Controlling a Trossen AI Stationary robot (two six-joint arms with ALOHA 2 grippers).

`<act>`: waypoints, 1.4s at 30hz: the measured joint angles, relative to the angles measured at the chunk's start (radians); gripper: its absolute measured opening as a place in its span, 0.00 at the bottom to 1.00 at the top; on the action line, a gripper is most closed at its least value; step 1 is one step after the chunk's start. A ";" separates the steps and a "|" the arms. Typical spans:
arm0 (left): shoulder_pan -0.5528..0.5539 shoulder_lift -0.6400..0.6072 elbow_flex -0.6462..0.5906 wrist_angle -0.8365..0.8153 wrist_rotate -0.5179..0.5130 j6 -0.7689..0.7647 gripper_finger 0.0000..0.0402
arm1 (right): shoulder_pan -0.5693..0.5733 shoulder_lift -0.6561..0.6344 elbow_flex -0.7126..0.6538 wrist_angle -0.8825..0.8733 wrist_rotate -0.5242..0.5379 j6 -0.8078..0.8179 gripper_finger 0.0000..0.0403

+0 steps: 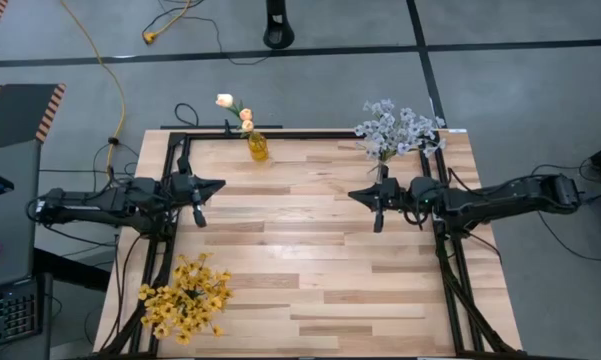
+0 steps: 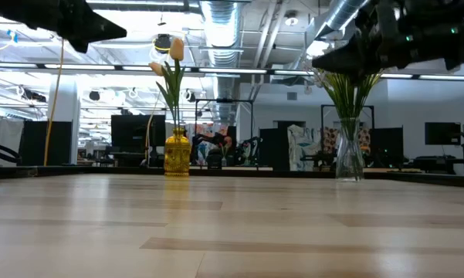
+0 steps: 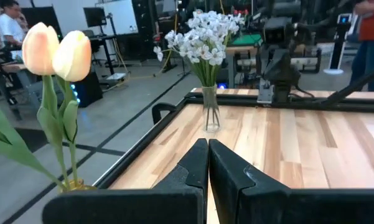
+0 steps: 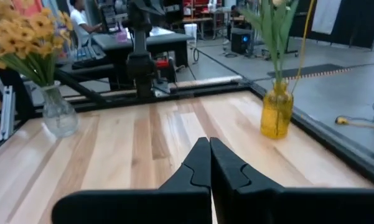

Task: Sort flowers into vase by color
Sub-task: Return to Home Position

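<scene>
Peach-cream tulip buds point(image 1: 235, 108) stand in a yellow glass vase point(image 1: 257, 148) at the far edge, left of centre. Pale blue-white sprays point(image 1: 395, 128) stand in a clear vase point(image 3: 210, 109) at the far right. Yellow blossom clusters point(image 1: 185, 297) stand in another clear vase point(image 4: 57, 115) at the near left corner. My left gripper point(image 1: 218, 185) hovers shut over the table's left side and points right. My right gripper point(image 1: 352, 194) hovers shut over the right side and points left. Both hold nothing.
Black frame rails point(image 1: 310, 133) run along the table's far, left and right edges. Bare wood point(image 1: 290, 240) lies between the two grippers and toward the near edge. Cables lie on the floor beyond the far edge. People show in the room behind.
</scene>
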 joint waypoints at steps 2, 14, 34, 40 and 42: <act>0.000 -0.026 -0.023 0.018 0.001 -0.001 0.00 | 0.003 -0.002 -0.026 0.013 0.000 0.013 0.05; 0.000 -0.185 -0.166 0.029 0.001 -0.062 0.00 | 0.033 -0.012 -0.165 0.164 0.030 0.033 0.05; 0.000 -0.345 -0.399 0.201 -0.005 0.030 0.00 | 0.043 -0.507 -0.301 -0.015 0.092 -0.018 0.05; 0.000 -0.345 -0.406 0.222 0.046 0.075 0.00 | 0.043 -0.609 -0.302 -0.138 0.096 -0.041 0.05; 0.000 -0.345 -0.406 0.224 0.055 0.074 0.00 | 0.043 -0.629 -0.302 -0.172 0.099 -0.039 0.05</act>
